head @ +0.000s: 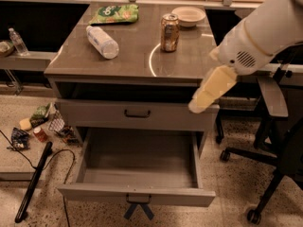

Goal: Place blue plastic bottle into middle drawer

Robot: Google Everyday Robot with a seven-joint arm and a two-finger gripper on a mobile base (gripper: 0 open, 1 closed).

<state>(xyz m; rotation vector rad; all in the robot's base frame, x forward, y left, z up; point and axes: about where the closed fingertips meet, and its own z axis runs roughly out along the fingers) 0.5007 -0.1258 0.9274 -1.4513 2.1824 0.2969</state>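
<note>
The blue plastic bottle (102, 41) lies on its side on the left part of the grey cabinet top (132, 60), white cap pointing to the back left. The middle drawer (137, 193) is pulled wide open below, with nothing in it, and crossed blue tape strips on its handle (138, 206). My gripper (201, 100), a pale cream piece on the white arm (260, 32), hangs at the cabinet's front right corner, well to the right of the bottle and above the drawer's right side. It holds nothing that I can see.
A soda can (169, 32), a white bowl (188, 15) and a green snack bag (114, 14) sit on the top. The plain-handled upper drawer (137, 113) is slightly out. A small bottle (18, 41) stands far left. Floor litter (45, 124), a black pole (33, 183) and an office chair (274, 141) surround the cabinet.
</note>
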